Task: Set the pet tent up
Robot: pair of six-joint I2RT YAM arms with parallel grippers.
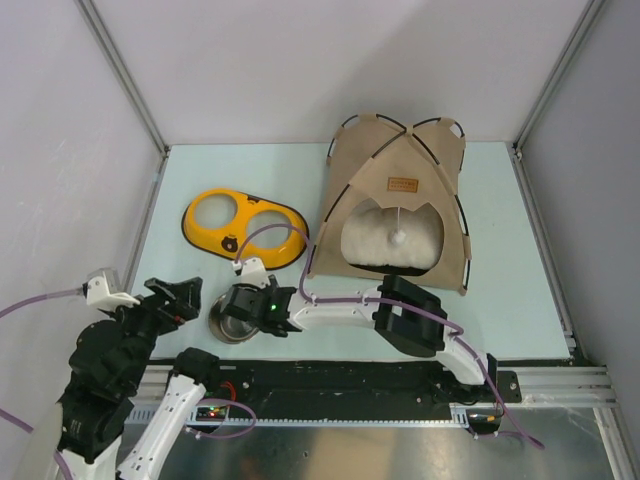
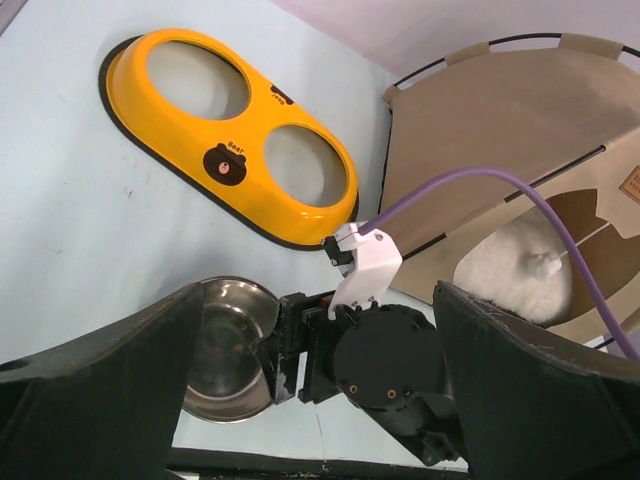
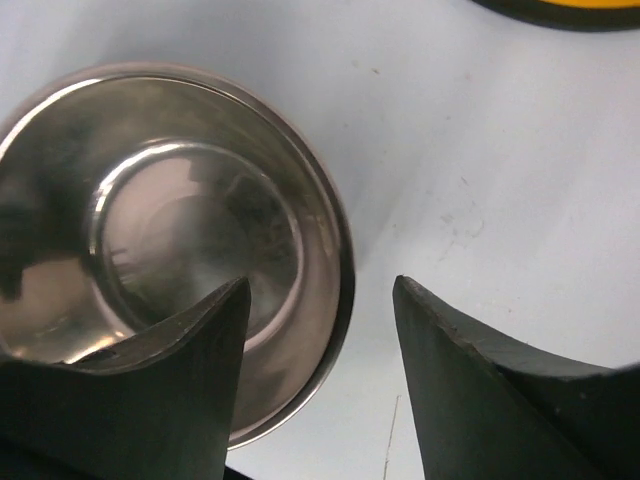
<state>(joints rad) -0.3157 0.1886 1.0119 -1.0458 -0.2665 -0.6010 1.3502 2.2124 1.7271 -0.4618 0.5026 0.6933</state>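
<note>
**Tent stands at the far right; right gripper straddles a steel bowl's rim**

The tan fabric pet tent [image 1: 372, 182] with thin black poles stands on the pale blue-green table [image 1: 500, 300], right of centre and towards the far wall. Its arched opening faces the arm bases. A small brown label patch [image 1: 402, 184] sits above the opening, and a little white pom-pom [image 1: 399, 237] hangs in front of the cream fluffy pillow [image 1: 372, 240] that fills the inside. Neither gripper touches the tent.

The yellow oval double-bowl holder [image 1: 245, 228], both of its round holes unfilled, lies left of the tent and close to its front left corner.

A round stainless-steel bowl [image 1: 225, 322] sits upright on the table nearer the arms, in front of the holder. The right arm reaches leftward across the near edge, and the right gripper [image 3: 320, 290] is at this bowl. Its fingers are spread, one inside the bowl and one outside, with the rim between them. I cannot tell whether either finger touches the metal.

The left gripper [image 2: 318, 290] hangs just left of the bowl with its fingers spread wide, holding nothing. A purple cable [image 2: 480, 180] arches over the right wrist.
</note>
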